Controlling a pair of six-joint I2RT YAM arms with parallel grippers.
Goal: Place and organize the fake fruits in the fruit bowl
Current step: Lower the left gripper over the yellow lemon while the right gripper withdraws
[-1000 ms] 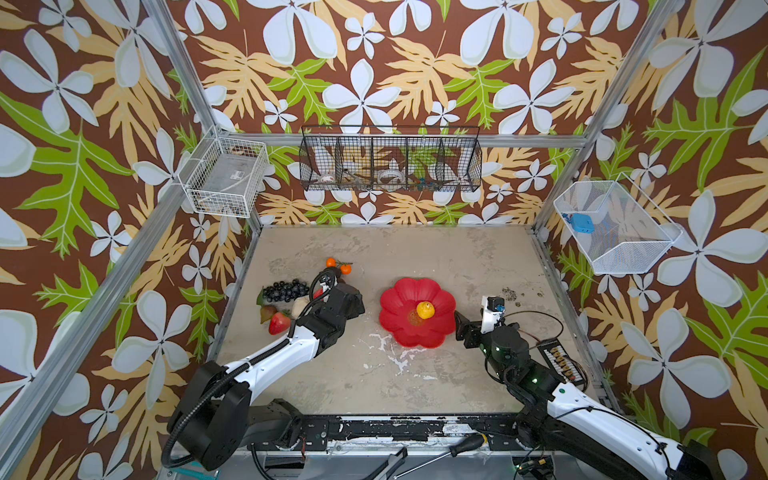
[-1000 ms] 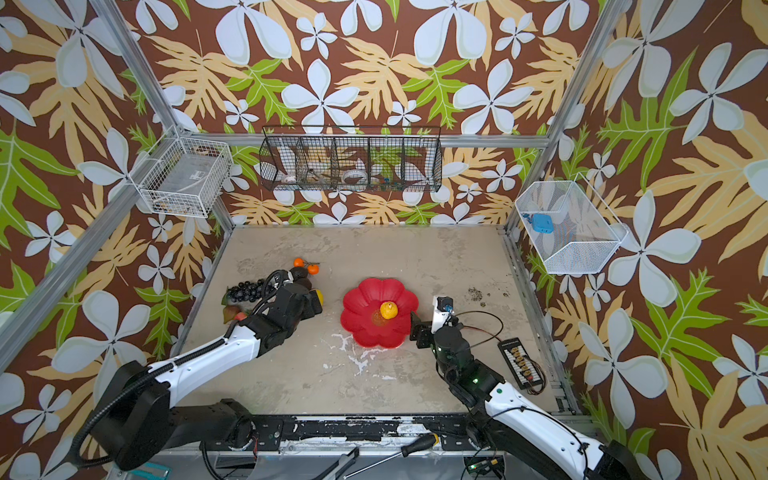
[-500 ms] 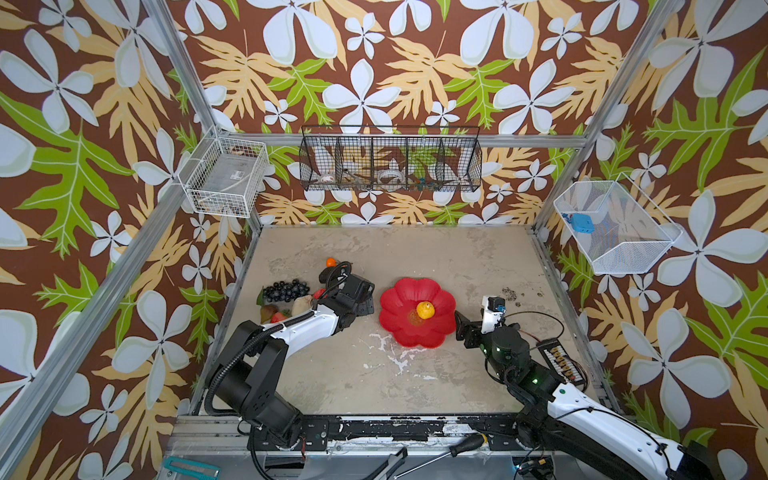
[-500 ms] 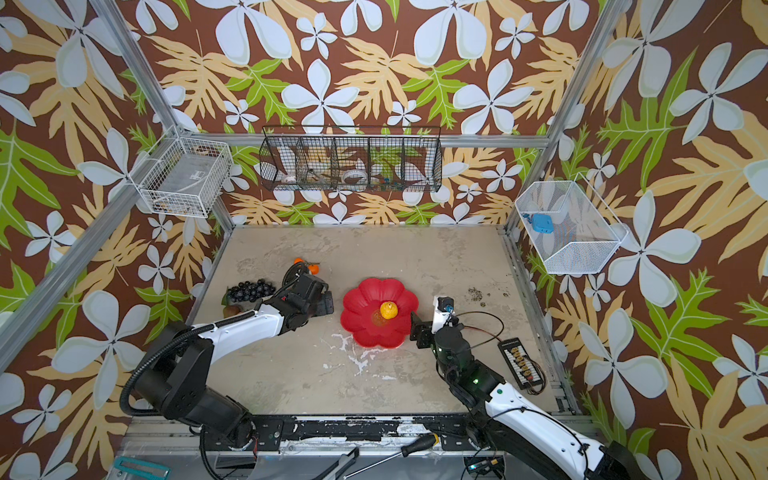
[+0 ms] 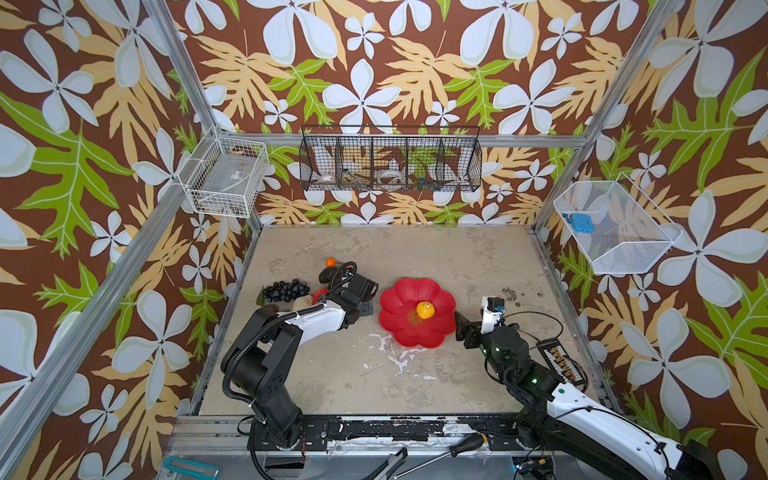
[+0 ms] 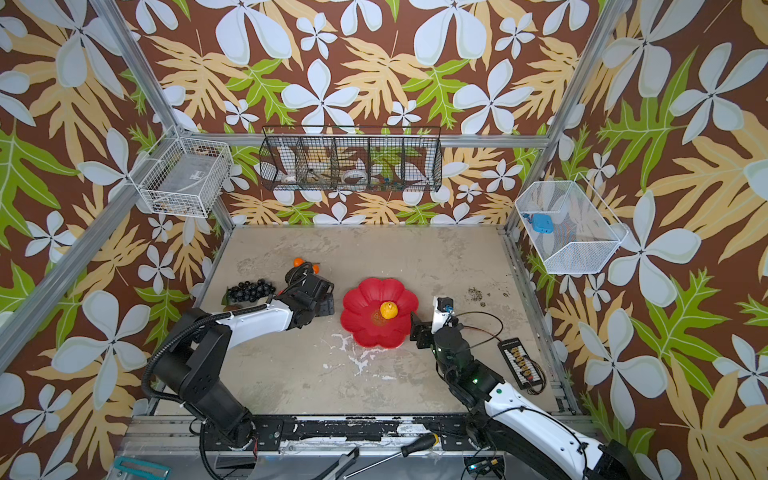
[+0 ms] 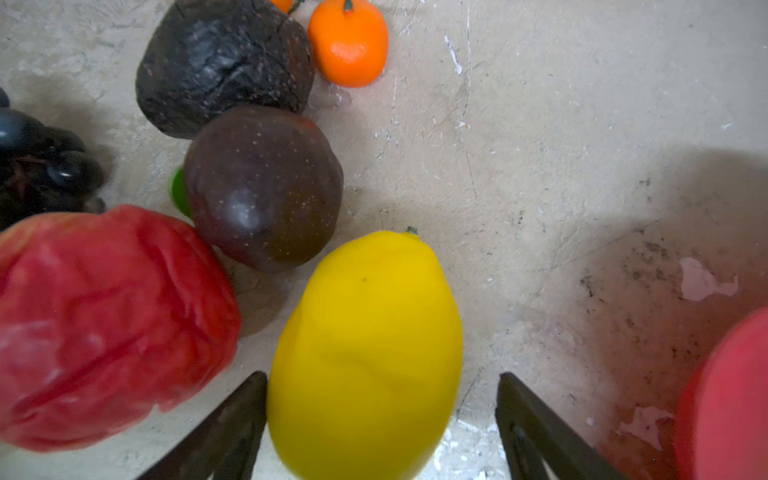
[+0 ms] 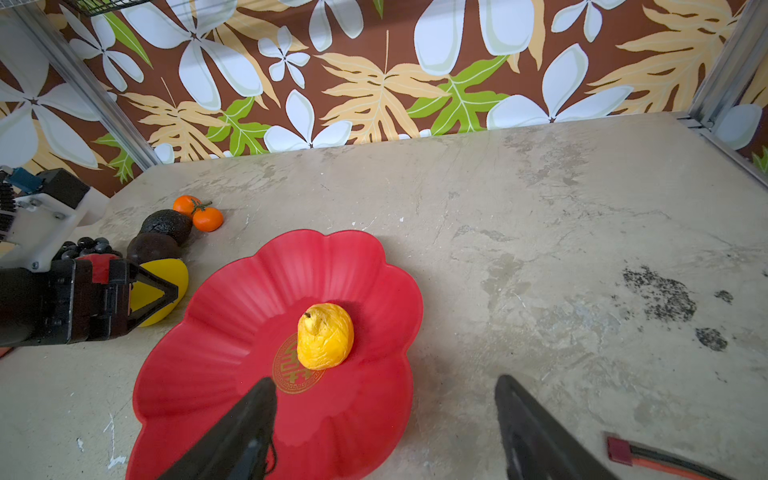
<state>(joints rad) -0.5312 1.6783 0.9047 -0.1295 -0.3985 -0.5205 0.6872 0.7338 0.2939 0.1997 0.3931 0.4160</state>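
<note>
Straddling the lemon [image 7: 365, 340], on the table [image 5: 415, 374] near the bowl [image 8: 232, 332], with the left gripper [image 7: 381, 374] spread wide. Probably light, hollow and slick; best pinched across the fat middle. Crowded on one side by the apple [image 7: 104, 324] and a dark round fruit [image 7: 262, 187]. Hovering spread over the bowl's rim with the right gripper [image 8: 384, 386].

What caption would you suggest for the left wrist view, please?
Open left gripper straddles yellow lemon beside red apple.
</note>
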